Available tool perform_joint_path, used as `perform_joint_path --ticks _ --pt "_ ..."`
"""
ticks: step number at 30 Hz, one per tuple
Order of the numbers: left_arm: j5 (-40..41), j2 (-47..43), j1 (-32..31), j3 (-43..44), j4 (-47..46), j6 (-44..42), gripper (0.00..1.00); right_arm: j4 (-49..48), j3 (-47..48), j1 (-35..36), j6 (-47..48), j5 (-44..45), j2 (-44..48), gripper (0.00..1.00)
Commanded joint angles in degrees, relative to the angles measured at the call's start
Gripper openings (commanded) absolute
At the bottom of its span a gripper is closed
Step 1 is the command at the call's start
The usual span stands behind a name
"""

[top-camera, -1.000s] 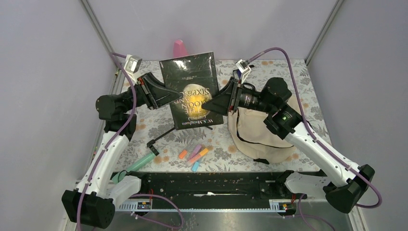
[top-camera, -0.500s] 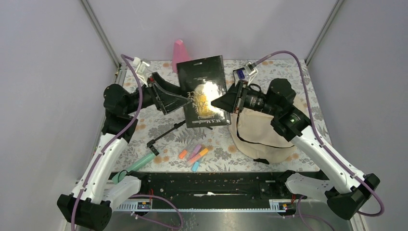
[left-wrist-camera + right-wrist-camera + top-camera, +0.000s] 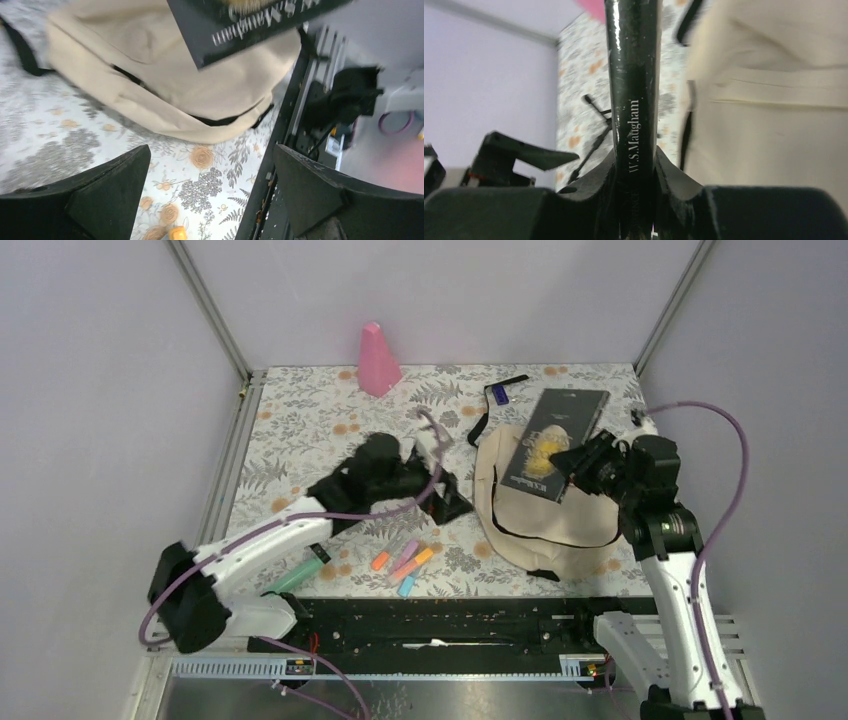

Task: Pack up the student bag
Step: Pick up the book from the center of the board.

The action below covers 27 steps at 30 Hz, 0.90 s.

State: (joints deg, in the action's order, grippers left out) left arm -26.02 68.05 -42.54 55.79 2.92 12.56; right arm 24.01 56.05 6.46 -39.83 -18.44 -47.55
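Student bag (image 3: pixel 560 535), one only, lies slumped on the right of the floral table (image 3: pixel 300 430). The single black book (image 3: pixel 553 440) is tilted over its far end, clamped at the spine by the right gripper (image 3: pixel 580 455). Just left of the bag, the left gripper (image 3: pixel 450 502) hangs spread wide and empty above four short highlighters (image 3: pixel 405 552), with one green bottle (image 3: pixel 295 577) nearby and one pink cone (image 3: pixel 377 348) at the far edge.

High rear overview — close wrist views, both seemingly toward the bag (image 3: pixel 545 515)
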Motion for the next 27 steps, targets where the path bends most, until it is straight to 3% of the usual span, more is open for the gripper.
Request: perform_joint_path --ticks 1,5,10,15,20,23,27 --pt "6.6 10.0 -9.9 4.8 -5.5 -9.3 0.97 7.2 2.5 -4.3 5.4 9.9 8.1 0.00" --pt "3.6 18.8 -15.7 7.6 -12.6 -7.0 0.96 16.4 5.9 -4.4 10.9 18.6 12.2 0.00" --pt "7.7 26.9 -21.0 11.5 -17.6 -8.9 0.98 22.6 8.6 -4.4 13.0 26.9 16.9 0.00" --pt "11.3 32.8 -22.7 15.9 -17.0 -11.9 0.99 24.4 10.2 -4.3 13.2 28.0 19.4 0.00" --pt "14.0 39.4 -23.8 23.9 -8.2 -19.3 0.96 27.6 16.0 -4.4 12.9 26.2 18.4 0.00" --pt "17.6 42.0 -23.8 27.4 -4.4 -20.2 0.85 31.6 23.0 -4.4 12.9 22.4 15.6 0.00" --pt "18.2 43.5 -23.6 30.2 -4.2 -20.0 0.48 37.0 27.9 -4.3 13.3 22.1 14.4 0.00"
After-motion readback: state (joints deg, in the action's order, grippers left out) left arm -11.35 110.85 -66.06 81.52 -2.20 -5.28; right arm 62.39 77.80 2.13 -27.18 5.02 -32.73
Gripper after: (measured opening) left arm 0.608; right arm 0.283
